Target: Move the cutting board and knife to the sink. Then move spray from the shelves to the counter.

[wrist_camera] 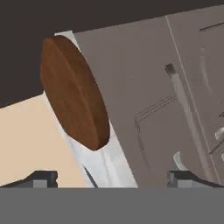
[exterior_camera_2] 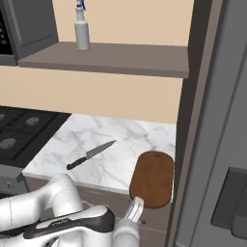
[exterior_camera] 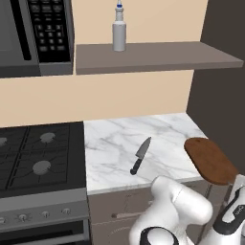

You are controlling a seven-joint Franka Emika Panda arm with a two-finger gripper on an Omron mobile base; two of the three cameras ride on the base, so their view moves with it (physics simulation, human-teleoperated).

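At counter edge: reddish-brown rounded wooden cutting board (exterior_camera_2: 152, 179) overhangs | my gripper (wrist_camera: 113, 178) fully open, holding nothing | risk: nudging board off the white marble counter (exterior_camera: 115, 139).

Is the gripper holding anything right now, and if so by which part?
Nothing is held. The gripper is open with nothing between its fingertips; the cutting board lies ahead of it, overhanging the counter edge.

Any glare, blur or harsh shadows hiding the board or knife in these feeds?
Left base view: even flat light, sharp dark reddish-brown wooden cutting board, no glare. Right base view: black-handled silver-bladed knife crisp, faint shadow. Hand view: rolled sideways, board's edge clear.
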